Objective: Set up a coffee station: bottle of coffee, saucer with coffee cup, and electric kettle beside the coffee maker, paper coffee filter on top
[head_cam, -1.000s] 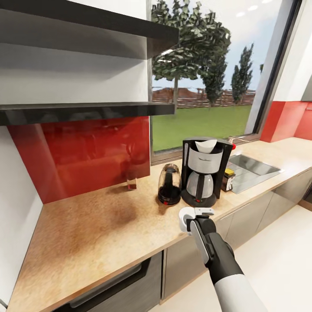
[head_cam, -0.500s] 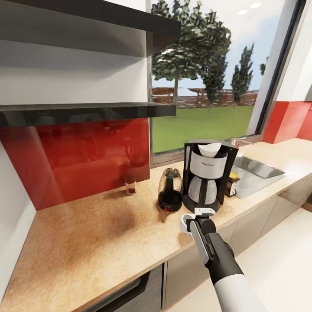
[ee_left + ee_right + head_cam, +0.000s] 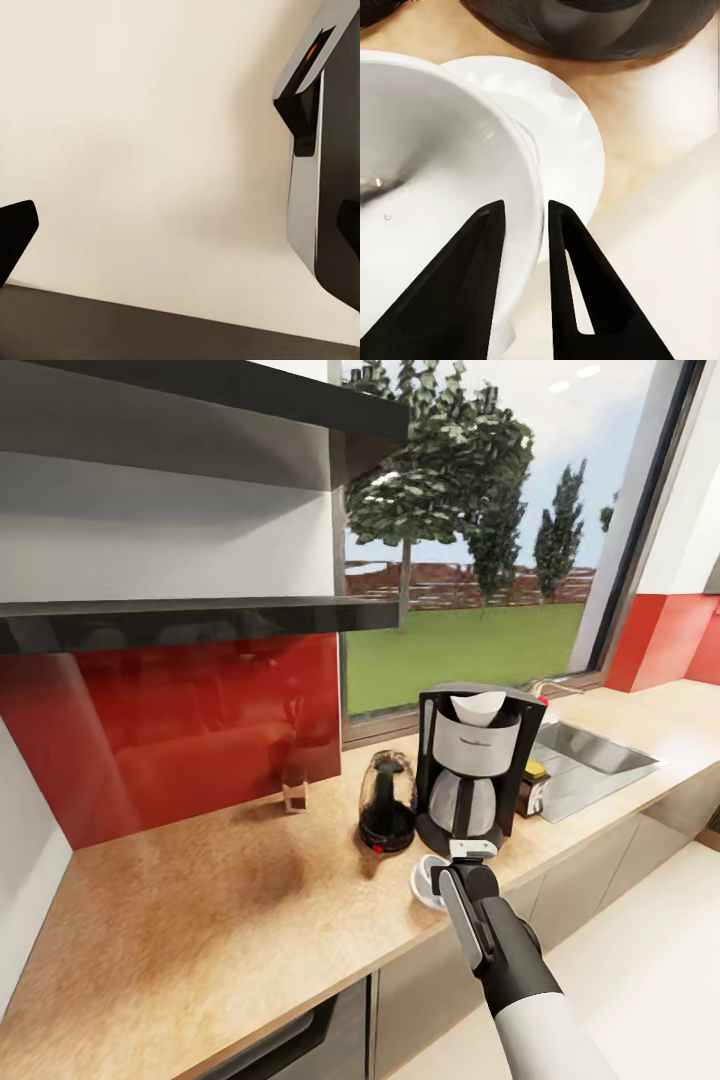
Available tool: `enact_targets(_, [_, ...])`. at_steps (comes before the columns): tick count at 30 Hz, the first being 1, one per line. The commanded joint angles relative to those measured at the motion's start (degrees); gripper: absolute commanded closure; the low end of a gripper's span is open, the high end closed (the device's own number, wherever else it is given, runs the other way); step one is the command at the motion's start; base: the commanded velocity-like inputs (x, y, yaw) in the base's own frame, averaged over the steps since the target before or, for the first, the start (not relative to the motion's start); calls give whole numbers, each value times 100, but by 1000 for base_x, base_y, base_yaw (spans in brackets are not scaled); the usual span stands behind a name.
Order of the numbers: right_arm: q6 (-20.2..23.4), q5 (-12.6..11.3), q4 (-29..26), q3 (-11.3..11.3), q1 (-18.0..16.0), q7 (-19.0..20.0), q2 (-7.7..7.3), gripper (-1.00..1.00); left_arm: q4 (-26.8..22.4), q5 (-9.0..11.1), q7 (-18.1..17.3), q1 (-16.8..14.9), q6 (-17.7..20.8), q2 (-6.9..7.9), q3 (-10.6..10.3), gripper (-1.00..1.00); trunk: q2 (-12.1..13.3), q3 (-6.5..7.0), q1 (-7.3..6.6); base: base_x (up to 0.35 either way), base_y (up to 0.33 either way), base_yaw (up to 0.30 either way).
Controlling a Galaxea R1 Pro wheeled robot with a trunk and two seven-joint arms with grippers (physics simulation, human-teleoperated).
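Right wrist: gripper [image 3: 523, 217] pinching coffee cup [image 3: 427, 187] rim

Bright, even daylight from the window [image 3: 470, 560] behind the coffee maker. Soft dark shadow on the kitchen countertop [image 3: 200, 920] left of the electric kettle [image 3: 388, 800]. Glossy reflections on the red backsplash [image 3: 180, 730]; wrist views close-up and soft.

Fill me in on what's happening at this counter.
The right gripper is shut on the cup's rim, holding it over the saucer in front of the coffee maker. A filter already sits on the maker, with the kettle and coffee bottle either side.
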Motion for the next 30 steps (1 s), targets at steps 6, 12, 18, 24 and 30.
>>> enact_targets(6, [44,-48,-1,-34,-5,-61,-21,100,6,59,-20,0,-13,-2,-7,-100,-12,-12,4,12,-17,0])
enact_targets(12, [170,-53,-9,-40,-5,-419,-27,100,9,59,-20,0,-13,-4,-7,-100,-12,-12,4,1,-1,0])
enact_targets(18, [185,-54,-9,-40,-5,-546,-26,100,9,59,-20,0,-13,-5,-7,-100,-12,-12,4,0,0,0])
enact_targets(24, [187,-54,-23,-36,-5,-558,-21,100,9,59,-20,0,-13,-5,-7,-100,-12,-12,4,0,0,0])
enact_targets(30, [195,-54,-56,-29,-13,-561,-19,100,9,59,-20,0,-13,-5,-7,-100,-12,-12,4,0,0,0])
